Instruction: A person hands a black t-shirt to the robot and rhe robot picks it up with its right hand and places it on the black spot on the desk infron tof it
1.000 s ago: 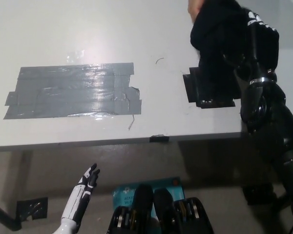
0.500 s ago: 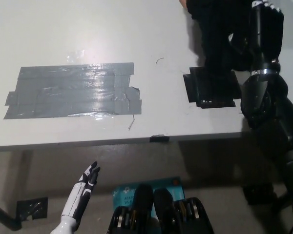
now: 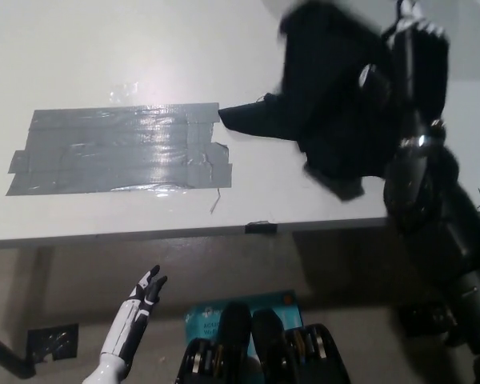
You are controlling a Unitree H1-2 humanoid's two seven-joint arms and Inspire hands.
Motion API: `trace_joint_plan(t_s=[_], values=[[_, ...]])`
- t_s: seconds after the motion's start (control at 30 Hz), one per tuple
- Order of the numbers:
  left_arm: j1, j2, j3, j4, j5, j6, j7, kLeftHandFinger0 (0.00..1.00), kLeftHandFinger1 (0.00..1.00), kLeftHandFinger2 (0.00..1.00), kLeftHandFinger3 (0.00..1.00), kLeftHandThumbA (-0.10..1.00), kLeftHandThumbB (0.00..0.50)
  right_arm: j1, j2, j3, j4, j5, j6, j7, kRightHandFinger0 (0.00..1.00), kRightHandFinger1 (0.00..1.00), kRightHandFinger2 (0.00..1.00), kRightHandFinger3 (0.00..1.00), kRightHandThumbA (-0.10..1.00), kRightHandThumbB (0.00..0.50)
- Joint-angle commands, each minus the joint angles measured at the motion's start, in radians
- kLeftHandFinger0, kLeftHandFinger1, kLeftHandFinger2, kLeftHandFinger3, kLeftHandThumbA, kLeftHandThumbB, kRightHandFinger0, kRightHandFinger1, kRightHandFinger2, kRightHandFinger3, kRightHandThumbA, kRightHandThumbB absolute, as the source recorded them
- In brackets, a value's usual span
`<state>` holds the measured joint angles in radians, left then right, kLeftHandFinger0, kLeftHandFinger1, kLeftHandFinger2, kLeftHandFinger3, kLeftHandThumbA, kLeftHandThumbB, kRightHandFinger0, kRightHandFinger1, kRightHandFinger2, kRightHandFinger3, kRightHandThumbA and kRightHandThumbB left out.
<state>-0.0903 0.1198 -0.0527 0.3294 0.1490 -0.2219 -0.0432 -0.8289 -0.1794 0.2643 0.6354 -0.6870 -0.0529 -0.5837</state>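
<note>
This looks like a robotics lab or test room. A plain white bench [image 3: 144, 48] carries a patch of grey duct tape [image 3: 120, 150] laid in overlapping strips as a marker. Below the bench edge is a bare, dull floor [image 3: 56, 280] with another scrap of tape [image 3: 52, 342].

A second ago I saw the shirt [image 3: 330, 104] bunched up high by my right hand [image 3: 416, 56], with the person's hand at the top edge. Now that hand is gone. The shirt has spread out wide and blurry, it hides the black spot, and one end reaches the grey tape [image 3: 120, 150].
</note>
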Motion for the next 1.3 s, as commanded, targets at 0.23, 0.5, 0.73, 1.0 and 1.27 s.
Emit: trace_joint_plan(t_s=[0.23, 0.5, 0.73, 1.0, 1.27], values=[[-0.018, 0.013, -0.014, -0.029, 0.014, 0.002, -0.006, 0.98, 1.00, 0.86, 0.95, 1.00, 0.500, -0.055, 0.025, 0.109, 0.388, 0.006, -0.045, 0.132, 0.13, 0.67, 1.00, 1.00, -0.10, 0.110], [-0.028, 0.017, -0.017, -0.048, 0.014, 0.027, -0.015, 0.93, 0.96, 0.80, 0.85, 1.00, 0.498, -0.051, -0.033, 0.185, 0.265, 0.071, 0.127, 0.694, 1.00, 1.00, 1.00, 1.00, 0.55, 0.481], [-0.054, 0.024, -0.014, -0.022, 0.011, 0.008, -0.016, 0.83, 0.87, 0.75, 0.79, 1.00, 0.499, 0.006, -0.181, 0.109, -0.222, 0.274, 0.218, 0.851, 1.00, 1.00, 1.00, 1.00, 0.97, 0.500], [-0.053, 0.027, -0.017, -0.010, 0.006, 0.011, -0.025, 0.78, 0.88, 0.77, 0.80, 1.00, 0.491, 0.048, -0.320, -0.076, -0.720, 0.542, 0.239, 0.799, 1.00, 1.00, 1.00, 1.00, 1.00, 0.458], [-0.073, 0.025, -0.018, 0.000, 0.018, 0.014, -0.016, 0.79, 0.85, 0.75, 0.80, 1.00, 0.482, 0.146, -0.324, -0.275, -1.141, 0.868, 0.312, 0.642, 1.00, 1.00, 1.00, 1.00, 1.00, 0.499]])
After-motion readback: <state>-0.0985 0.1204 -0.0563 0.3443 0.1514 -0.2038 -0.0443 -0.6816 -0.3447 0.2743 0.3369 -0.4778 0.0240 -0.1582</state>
